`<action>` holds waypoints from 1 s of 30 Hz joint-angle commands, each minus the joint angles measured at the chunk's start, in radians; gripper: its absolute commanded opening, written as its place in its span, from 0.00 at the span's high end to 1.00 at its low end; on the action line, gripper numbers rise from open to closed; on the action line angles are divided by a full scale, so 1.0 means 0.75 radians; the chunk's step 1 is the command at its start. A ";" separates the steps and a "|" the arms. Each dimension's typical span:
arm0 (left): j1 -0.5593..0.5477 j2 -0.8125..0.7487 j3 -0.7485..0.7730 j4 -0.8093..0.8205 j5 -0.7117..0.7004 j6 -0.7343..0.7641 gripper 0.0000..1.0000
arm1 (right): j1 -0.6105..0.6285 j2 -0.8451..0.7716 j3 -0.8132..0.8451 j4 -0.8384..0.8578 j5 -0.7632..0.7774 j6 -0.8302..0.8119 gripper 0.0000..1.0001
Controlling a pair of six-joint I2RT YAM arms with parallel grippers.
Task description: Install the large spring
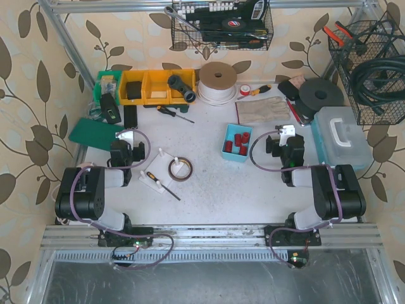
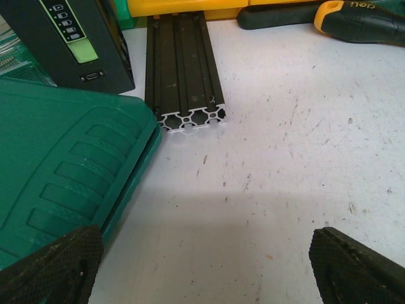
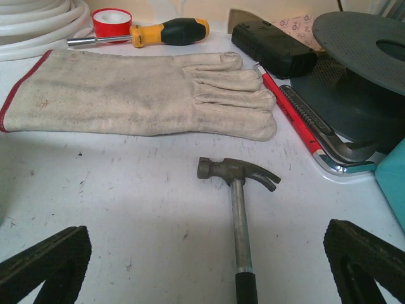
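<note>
While your left gripper (image 2: 202, 269) stands wide open and empty beside a green case (image 2: 63, 171), your right gripper (image 3: 209, 266) is equally wide and empty, with a hammer (image 3: 237, 183) on the table (image 3: 126, 209) ahead. The red springs (image 1: 239, 143) lie in a blue bin (image 1: 226, 147) just left of the right gripper.

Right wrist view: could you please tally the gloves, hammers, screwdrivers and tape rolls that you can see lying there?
Beige fabric work glove: 1
Steel claw hammer with black grip: 1
Yellow-and-black-handled screwdriver: 1
Red tape roll: 1
Total: 4
</note>
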 commanded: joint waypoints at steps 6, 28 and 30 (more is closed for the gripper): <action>0.016 -0.008 0.014 0.029 0.024 0.015 0.09 | 0.004 -0.003 0.015 0.015 0.006 -0.006 0.00; 0.020 -0.560 0.721 -1.377 0.101 -0.392 0.08 | 0.002 -0.785 0.808 -1.667 0.119 0.362 0.00; 0.019 -0.601 0.783 -1.545 0.025 -0.576 0.08 | 0.001 -0.743 0.912 -1.864 0.165 0.461 0.00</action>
